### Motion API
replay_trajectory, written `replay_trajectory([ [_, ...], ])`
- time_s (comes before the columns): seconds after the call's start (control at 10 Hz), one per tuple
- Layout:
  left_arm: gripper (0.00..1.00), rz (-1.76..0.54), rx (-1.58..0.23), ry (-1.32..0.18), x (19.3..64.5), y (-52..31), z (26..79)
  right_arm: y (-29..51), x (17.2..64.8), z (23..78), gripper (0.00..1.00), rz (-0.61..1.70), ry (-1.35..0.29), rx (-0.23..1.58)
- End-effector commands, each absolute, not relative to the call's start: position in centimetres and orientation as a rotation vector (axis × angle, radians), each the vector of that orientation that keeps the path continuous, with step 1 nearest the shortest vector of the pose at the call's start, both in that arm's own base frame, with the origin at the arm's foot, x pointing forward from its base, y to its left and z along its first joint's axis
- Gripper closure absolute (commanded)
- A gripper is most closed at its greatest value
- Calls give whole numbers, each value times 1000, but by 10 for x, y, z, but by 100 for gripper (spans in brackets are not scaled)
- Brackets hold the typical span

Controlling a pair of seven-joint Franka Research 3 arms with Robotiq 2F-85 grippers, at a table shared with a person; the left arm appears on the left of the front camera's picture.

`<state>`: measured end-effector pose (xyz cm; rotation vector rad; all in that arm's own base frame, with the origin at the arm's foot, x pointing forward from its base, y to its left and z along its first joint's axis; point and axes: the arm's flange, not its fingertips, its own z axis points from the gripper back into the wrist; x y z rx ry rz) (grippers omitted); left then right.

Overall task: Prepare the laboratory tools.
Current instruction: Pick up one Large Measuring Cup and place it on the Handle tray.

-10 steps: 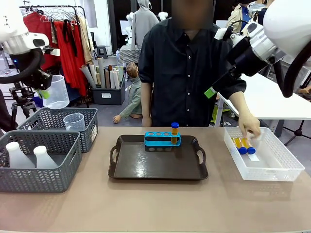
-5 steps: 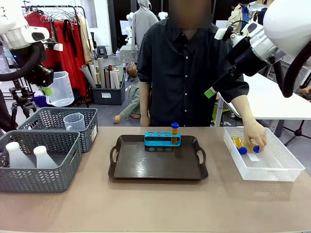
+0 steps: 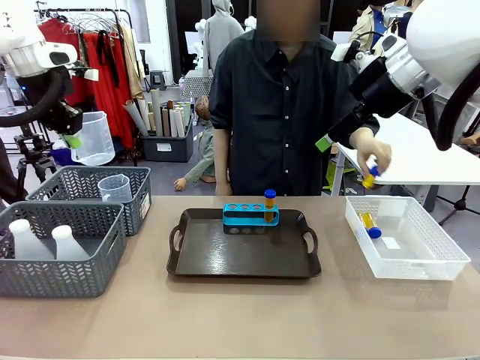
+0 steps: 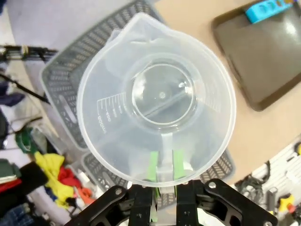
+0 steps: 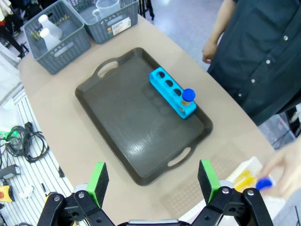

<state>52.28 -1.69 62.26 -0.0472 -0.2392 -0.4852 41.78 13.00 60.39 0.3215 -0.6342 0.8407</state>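
Observation:
My left gripper hangs high above the back basket, shut on the handle of a clear graduated beaker; the left wrist view looks straight down into that beaker over my gripper. My right gripper stands open and holds nothing, high over the table's right side. One blue-capped amber tube stands in the blue rack on the dark tray. The person's hand holds another tube above the white bin, where one tube lies. Two white flasks stand in the front basket.
Two grey mesh baskets sit at the table's left: the front one with the flasks, the back one holding a second beaker. The person stands at the far side, behind the tray.
The person's hand has risen out of the white bin with a tube, leaving one tube in it. My left gripper with the beaker rose slightly, and is moving now.

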Motion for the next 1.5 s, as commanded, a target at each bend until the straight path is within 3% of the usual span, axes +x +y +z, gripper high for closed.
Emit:
replay_trajectory([
  [0.0, 100, -652, -14, -304, 507, -51, 650, 130, 417, 604, 0, 842, -638, 332],
  [0.7, 100, -1231, 84, -451, 505, -210, 714, 130, 417, 604, 0, 842, -638, 332],
  [0.9, 100, -1358, 54, -495, 514, -240, 714, 130, 417, 604, 0, 842, -638, 332],
  [1.4, 100, -1596, -18, -441, 522, -304, 680, 130, 417, 604, 0, 842, -638, 332],
])
